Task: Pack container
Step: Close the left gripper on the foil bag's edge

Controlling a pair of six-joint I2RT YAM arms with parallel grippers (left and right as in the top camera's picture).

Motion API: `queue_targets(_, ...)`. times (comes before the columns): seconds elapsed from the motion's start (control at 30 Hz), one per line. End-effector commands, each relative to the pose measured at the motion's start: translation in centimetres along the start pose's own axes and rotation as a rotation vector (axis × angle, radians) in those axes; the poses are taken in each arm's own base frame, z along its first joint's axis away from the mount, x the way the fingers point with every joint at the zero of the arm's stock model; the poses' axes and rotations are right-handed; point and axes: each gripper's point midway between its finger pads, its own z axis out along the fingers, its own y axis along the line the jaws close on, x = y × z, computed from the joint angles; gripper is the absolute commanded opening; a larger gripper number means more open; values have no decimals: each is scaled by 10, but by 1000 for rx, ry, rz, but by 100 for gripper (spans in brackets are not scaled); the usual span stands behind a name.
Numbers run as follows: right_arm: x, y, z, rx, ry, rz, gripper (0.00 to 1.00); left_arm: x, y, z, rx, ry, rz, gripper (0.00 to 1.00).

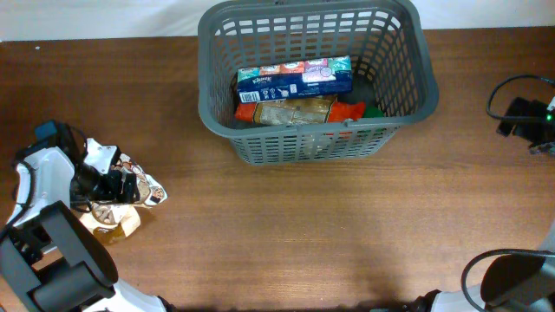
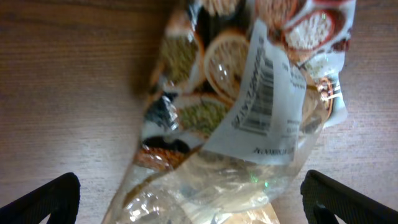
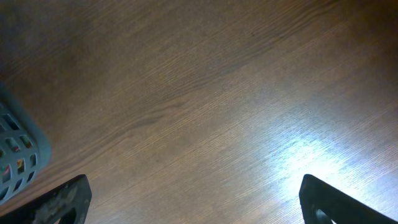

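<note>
The container, a dark grey slotted basket point(image 1: 408, 87), stands at the back centre and holds a blue tissue box point(image 1: 295, 78), a clear packet and orange and green packets. Its corner shows in the right wrist view point(image 3: 15, 152). A clear snack bag printed with nuts and dried fruit point(image 1: 139, 186) lies on the table at the left. My left gripper point(image 1: 111, 186) is open, with its fingers either side of the bag point(image 2: 249, 106), which fills the left wrist view. My right gripper point(image 3: 193, 199) is open and empty over bare wood at the far right.
The wooden table point(image 1: 347, 234) spreads in front of the basket. The right arm and its cable point(image 1: 525, 113) sit at the right edge. A white wall runs behind the basket.
</note>
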Motion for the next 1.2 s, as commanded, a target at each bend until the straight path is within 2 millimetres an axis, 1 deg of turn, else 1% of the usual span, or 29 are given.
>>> queue_targets(0.0, 0, -2, 2, 0, 4, 14, 99, 1, -2, 4, 20, -1, 14, 100)
queue_targets(0.2, 0, -2, 2, 0, 4, 14, 99, -1, -7, 4, 18, 2, 16, 100)
queue_targets(0.27, 0, -2, 2, 0, 4, 14, 99, -2, -8, 5, -17, 23, 42, 100)
queue_targets(0.4, 0, -2, 2, 0, 4, 14, 99, -2, -8, 5, -73, 50, 63, 100)
queue_targets(0.57, 0, -2, 2, 0, 4, 14, 99, -6, -4, 7, -91, 32, 29, 100)
queue_targets(0.7, 0, -2, 2, 0, 4, 14, 99, 0, -5, 13, -84, 44, 24, 100)
queue_targets(0.73, 0, -2, 2, 0, 4, 14, 99, 4, -6, 18, -79, 54, 23, 100)
queue_targets(0.9, 0, -2, 2, 0, 4, 14, 99, 19, -13, 32, -61, 90, 23, 100)
queue_targets(1.0, 0, -2, 2, 0, 4, 14, 99, 21, -13, 37, -62, 89, 22, 100)
queue_targets(1.17, 0, -2, 2, 0, 4, 14, 99, 19, -12, 38, -66, 77, 22, 100)
